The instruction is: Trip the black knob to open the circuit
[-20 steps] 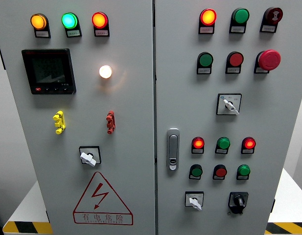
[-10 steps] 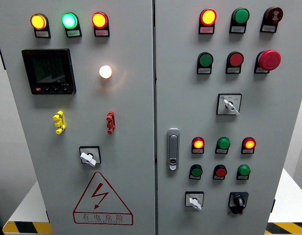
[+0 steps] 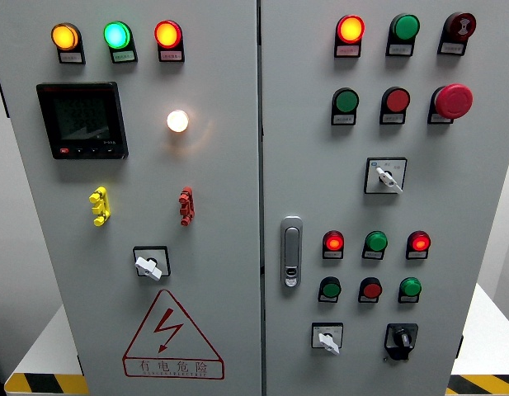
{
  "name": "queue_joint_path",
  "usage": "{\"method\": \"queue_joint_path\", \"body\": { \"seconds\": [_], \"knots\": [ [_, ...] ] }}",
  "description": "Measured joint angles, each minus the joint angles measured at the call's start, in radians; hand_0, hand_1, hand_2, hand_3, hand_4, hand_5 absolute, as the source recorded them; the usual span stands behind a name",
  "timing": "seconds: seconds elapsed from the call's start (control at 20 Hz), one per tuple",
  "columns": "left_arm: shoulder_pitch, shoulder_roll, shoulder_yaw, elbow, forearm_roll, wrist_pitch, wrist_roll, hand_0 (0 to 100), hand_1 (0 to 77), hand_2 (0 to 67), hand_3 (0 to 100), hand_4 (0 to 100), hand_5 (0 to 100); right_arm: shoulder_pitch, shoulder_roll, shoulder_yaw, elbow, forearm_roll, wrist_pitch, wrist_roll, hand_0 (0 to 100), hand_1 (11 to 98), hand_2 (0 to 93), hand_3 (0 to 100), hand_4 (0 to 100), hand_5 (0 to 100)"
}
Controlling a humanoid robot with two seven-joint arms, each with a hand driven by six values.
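Hands: neither in view, state cannot be told. One black knob (image 3: 401, 339) sits right of one white selector (image 3: 327, 340); three more lamps directly above.

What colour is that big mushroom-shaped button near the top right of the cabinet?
The mushroom button is red, seen clearly in the head view.

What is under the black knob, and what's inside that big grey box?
Under the black knob only bare grey cabinet door shows, then the picture's bottom edge. Both doors are closed, so whatever is inside stays hidden. Neither robot hand is in view.
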Motion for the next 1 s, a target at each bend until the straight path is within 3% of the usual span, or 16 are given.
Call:
{"method": "queue_joint_path", "body": {
  "seconds": [0.1,0.2,0.4,0.6,0.7,0.85,1.0],
  "knots": [
    [0.000,0.000,0.000,0.000,0.000,0.000,0.000,0,3.0,12.9,21,7,2,0.006,0.0003,0.009,0.005,0.010,-0.002,0.001,15,43.8,0.9,14,9,22],
    [0.000,0.000,0.000,0.000,0.000,0.000,0.000,0,3.0,12.9,21,7,2,0.009,0.0005,0.084,0.017,-0.037,0.000,-0.001,15,43.8,0.9,14,10,22],
    [-0.001,0.000,0.000,0.000,0.000,0.000,0.000,0,3.0,13.0,21,7,2,0.026,0.0006,0.305,0.053,-0.277,0.009,-0.009,15,43.8,0.9,14,10,22],
    [-0.001,0.000,0.000,0.000,0.000,0.000,0.000,0,3.0,13.0,21,7,2,0.087,0.0040,0.647,0.058,-0.576,0.107,-0.010,16,43.6,1.0,15,10,22],
    [0.000,-0.001,0.000,0.000,0.000,0.000,0.000,0,3.0,13.0,21,7,2,0.110,0.0060,0.768,0.077,-0.697,0.134,-0.005,17,42.6,1.0,15,10,22],
    [0.000,-0.001,0.000,0.000,0.000,0.000,0.000,0,2.9,13.0,21,7,2,0.118,0.0065,0.851,0.184,-0.759,0.165,-0.005,17,42.5,1.0,17,10,22],
    [0.000,0.000,0.000,0.000,0.000,0.000,0.000,0,3.0,13.0,21,7,2,0.114,0.0075,0.865,0.335,-0.774,0.186,-0.006,17,42.6,1.1,18,11,24]
  ]
}}
